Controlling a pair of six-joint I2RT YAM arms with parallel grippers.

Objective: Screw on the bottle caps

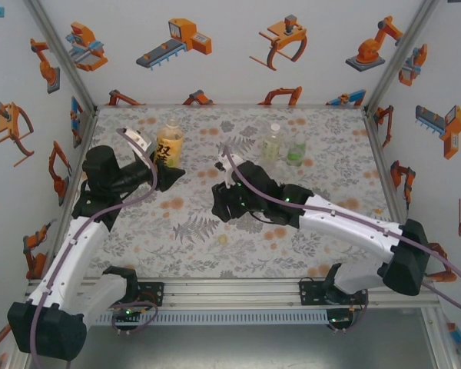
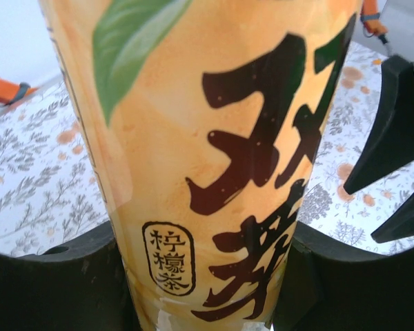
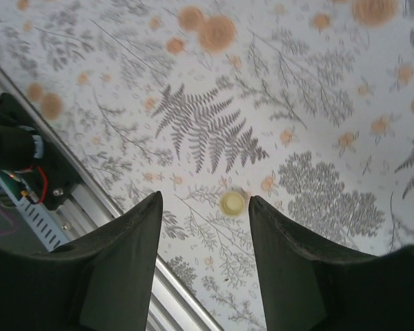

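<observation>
Your left gripper (image 1: 167,171) is clamping the amber tea bottle (image 1: 169,143); your right gripper (image 3: 203,200), fingers wide, is hovering over the pale yellow cap (image 3: 232,203).

You have three bottles along the upper middle of the top view: one amber bottle (image 1: 169,144), one pale bottle (image 1: 272,142) and one green bottle (image 1: 296,151). You have one loose cap (image 1: 223,240), pale yellow, at lower centre of that view.

amber bottle (image 1: 169,144): yellow label, dark script | cap (image 3: 232,203): pale yellow | tablecloth (image 1: 192,231): grey ferns, orange blooms
</observation>
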